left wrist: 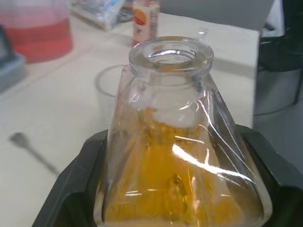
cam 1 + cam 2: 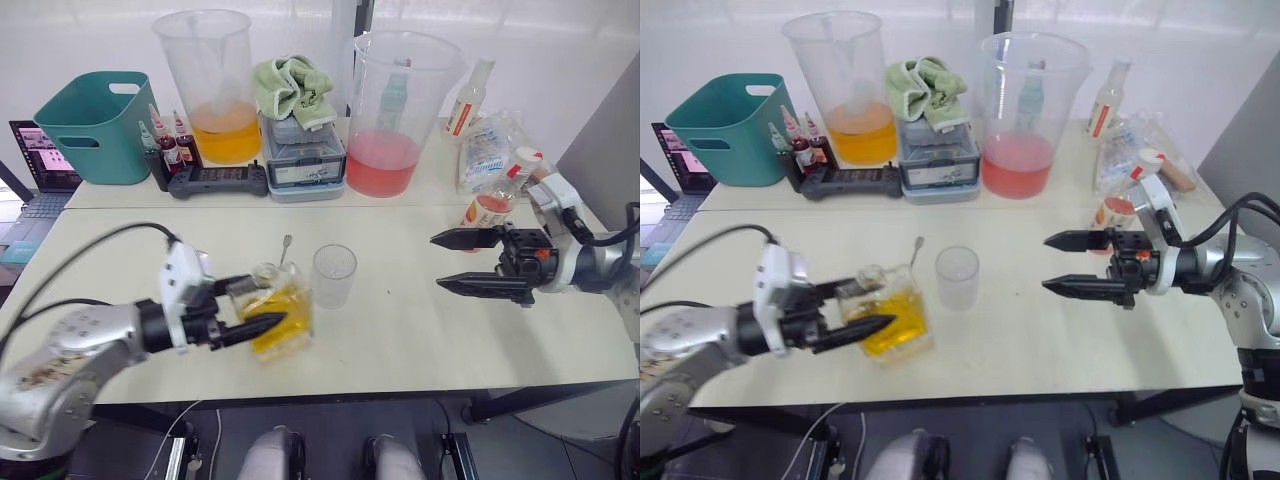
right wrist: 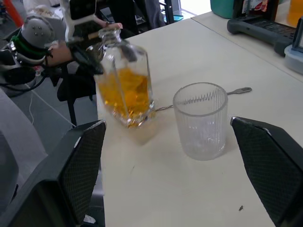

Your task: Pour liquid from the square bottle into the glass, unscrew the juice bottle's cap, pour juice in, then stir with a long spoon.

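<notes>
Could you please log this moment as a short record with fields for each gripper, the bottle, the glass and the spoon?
left gripper: shut on the square bottle, tilted
right gripper: open, hovering apart from the glass
glass: upright, looks empty
liquid: yellow, in the bottle
long spoon: flat on the table, left of glass, partly hidden by bottle
juice bottle: capped, behind right gripper

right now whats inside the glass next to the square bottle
Nothing shows inside the glass; its ribbed clear walls look empty. Left of it lies the long spoon, partly hidden by the square bottle.
</notes>
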`<state>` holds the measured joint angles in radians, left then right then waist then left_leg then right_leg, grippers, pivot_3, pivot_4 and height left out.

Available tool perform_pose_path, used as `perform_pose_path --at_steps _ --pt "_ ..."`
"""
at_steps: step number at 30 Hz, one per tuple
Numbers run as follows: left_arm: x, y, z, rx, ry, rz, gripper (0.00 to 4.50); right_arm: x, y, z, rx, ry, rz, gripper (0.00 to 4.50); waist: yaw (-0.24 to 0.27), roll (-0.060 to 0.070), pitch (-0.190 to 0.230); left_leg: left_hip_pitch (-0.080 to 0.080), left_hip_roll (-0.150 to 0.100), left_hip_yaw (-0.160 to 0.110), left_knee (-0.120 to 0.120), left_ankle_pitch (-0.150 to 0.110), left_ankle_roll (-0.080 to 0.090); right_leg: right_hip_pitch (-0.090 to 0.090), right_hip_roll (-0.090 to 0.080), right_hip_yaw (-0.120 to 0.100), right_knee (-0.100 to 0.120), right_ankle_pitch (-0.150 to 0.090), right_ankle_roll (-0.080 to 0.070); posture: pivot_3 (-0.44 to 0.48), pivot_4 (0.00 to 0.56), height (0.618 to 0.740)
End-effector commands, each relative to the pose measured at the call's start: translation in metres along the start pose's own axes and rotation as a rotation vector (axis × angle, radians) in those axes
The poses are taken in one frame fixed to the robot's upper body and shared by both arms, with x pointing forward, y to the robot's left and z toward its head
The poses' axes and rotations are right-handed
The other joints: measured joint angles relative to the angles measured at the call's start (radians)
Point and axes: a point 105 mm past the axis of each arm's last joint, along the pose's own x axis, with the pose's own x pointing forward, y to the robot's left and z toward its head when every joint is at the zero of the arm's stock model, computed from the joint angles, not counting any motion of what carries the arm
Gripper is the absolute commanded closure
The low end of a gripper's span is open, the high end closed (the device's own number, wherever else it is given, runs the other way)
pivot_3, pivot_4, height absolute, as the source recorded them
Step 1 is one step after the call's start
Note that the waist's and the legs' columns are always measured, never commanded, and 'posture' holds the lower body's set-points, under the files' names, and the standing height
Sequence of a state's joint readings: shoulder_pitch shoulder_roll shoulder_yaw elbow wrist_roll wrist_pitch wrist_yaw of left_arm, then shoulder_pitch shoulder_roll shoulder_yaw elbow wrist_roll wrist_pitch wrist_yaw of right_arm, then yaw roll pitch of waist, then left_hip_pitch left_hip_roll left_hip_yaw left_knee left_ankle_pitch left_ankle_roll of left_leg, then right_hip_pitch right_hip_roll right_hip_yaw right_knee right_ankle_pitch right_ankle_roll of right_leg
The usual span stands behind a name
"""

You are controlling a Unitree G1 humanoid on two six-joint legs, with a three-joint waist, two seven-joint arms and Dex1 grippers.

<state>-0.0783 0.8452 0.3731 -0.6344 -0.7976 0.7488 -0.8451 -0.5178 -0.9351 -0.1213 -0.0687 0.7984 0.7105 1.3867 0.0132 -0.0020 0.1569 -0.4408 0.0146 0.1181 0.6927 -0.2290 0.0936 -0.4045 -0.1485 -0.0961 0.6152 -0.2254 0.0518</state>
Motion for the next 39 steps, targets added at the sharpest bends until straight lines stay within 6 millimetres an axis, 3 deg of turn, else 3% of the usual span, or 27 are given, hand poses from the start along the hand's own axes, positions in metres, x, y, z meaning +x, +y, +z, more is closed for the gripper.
perform_pose_path --at_steps 1,9,16,23,26,32,39 --pt "-0.025 0.031 0.023 0.091 -0.038 0.126 1.71 0.005 0.004 0.010 -0.033 -0.015 0.043 0.03 0.000 0.000 0.000 0.000 0.000 0.000 0.000 0.000 0.000 0.000 0.000 0.000 0.000 0.000 0.000 0.000 0.150 0.739" --pt "-0.020 0.061 0.028 0.084 -0.063 0.216 1.71 0.007 0.010 0.010 -0.043 -0.020 0.038 0.03 0.012 -0.005 0.003 -0.001 -0.001 0.000 0.000 -0.004 -0.007 -0.001 0.000 -0.001 -0.002 0.000 0.000 0.000 0.150 0.739" --pt "0.009 0.082 0.034 0.142 -0.075 0.335 1.71 0.008 0.021 0.009 -0.044 -0.019 0.013 0.03 0.013 -0.007 0.004 -0.001 -0.001 0.001 0.000 -0.003 -0.007 0.000 0.001 -0.001 0.000 0.001 0.001 0.000 0.150 0.739" --pt "0.044 0.101 0.039 0.334 -0.013 0.455 1.71 0.006 0.027 0.003 -0.038 -0.023 -0.031 0.03 0.025 -0.010 0.006 -0.002 -0.001 0.002 0.000 0.000 -0.003 0.000 0.001 -0.001 0.000 0.001 0.001 0.000 0.150 0.739" --pt "0.050 0.103 0.041 0.346 -0.021 0.452 1.71 0.006 0.029 0.003 -0.036 -0.024 -0.038 0.03 0.025 -0.011 0.007 -0.002 -0.001 0.002 0.000 0.001 -0.002 -0.001 0.001 -0.001 0.000 0.001 0.001 0.000 0.150 0.739" --pt "0.078 0.087 0.050 0.662 -0.001 0.359 1.71 0.004 0.026 -0.001 -0.050 -0.006 -0.093 0.03 0.029 -0.011 0.007 -0.005 -0.001 0.001 0.001 0.001 -0.001 -0.002 0.001 -0.002 -0.001 0.001 0.001 0.000 0.150 0.739" --pt "0.104 0.081 0.054 0.826 -0.010 0.352 1.71 0.004 0.029 -0.003 -0.036 -0.005 -0.105 0.03 0.029 -0.012 0.007 -0.005 -0.001 0.001 0.001 0.000 0.000 -0.002 0.001 -0.002 -0.001 0.002 0.001 0.000 0.150 0.739"
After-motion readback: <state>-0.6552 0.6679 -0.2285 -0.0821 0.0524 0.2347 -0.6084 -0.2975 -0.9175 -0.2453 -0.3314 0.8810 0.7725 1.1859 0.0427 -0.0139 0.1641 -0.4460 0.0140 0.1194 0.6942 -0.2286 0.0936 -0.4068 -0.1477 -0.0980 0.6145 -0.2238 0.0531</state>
